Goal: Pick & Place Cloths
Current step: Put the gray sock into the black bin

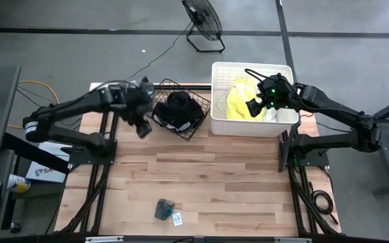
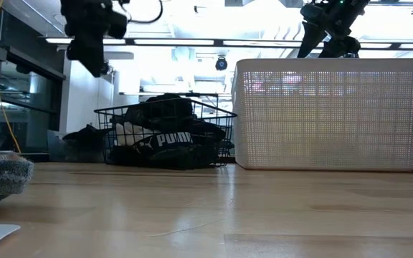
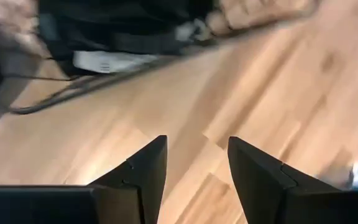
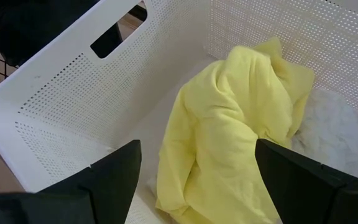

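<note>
Nearest to us on the wooden table [image 1: 201, 182] lies a small grey cloth [image 1: 163, 208], with a white card [image 1: 177, 219] just beside it, well apart from everything else. Farther back on the left, we see the left gripper [image 1: 142, 127] hanging over bare wood just left of the black wire basket [image 1: 204, 111], its fingers [image 3: 143, 171] narrowly parted and holding nothing. The basket holds black cloths [image 2: 165, 136], one with white lettering. Beside it on the right stands the white tub [image 1: 248, 125], with a yellow cloth [image 4: 229, 124] heaped inside against a white cloth [image 4: 337, 134]. We find the right gripper [image 1: 256, 106] above the tub, its fingers [image 4: 114, 171] spread wide and empty over the yellow cloth.
</note>
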Motion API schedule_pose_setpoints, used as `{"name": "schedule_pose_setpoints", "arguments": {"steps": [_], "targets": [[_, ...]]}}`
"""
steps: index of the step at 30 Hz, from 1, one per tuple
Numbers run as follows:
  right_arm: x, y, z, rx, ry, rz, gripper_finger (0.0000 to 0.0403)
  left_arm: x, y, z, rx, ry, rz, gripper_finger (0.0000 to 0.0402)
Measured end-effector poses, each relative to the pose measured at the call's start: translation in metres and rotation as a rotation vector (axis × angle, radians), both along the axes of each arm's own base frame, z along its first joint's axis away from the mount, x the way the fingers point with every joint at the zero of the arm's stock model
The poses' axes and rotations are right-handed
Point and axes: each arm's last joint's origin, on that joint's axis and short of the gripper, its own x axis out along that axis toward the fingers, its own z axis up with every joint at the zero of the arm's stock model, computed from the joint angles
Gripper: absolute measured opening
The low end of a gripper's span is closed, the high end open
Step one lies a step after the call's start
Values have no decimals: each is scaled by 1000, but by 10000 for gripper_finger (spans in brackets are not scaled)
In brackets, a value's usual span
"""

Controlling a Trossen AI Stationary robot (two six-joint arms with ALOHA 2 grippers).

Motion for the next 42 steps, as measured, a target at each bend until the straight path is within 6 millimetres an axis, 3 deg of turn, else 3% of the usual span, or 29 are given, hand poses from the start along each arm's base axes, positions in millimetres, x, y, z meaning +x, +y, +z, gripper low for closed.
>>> {"name": "schedule_pose_setpoints", "arguments": {"steps": [12,23,34,42], "targets": [[0,0,0,2,4,-1,307,25,-87,-4,30,-11,-377,166],[0,0,0,2,5,0,307,35,-137,-6,41,-94,-564,166],[3,7,0,0,7,37,307,60,-188,-49,71,61,-744,166],[6,13,0,2,5,68,307,79,-205,-70,59,40,-797,166]]}}
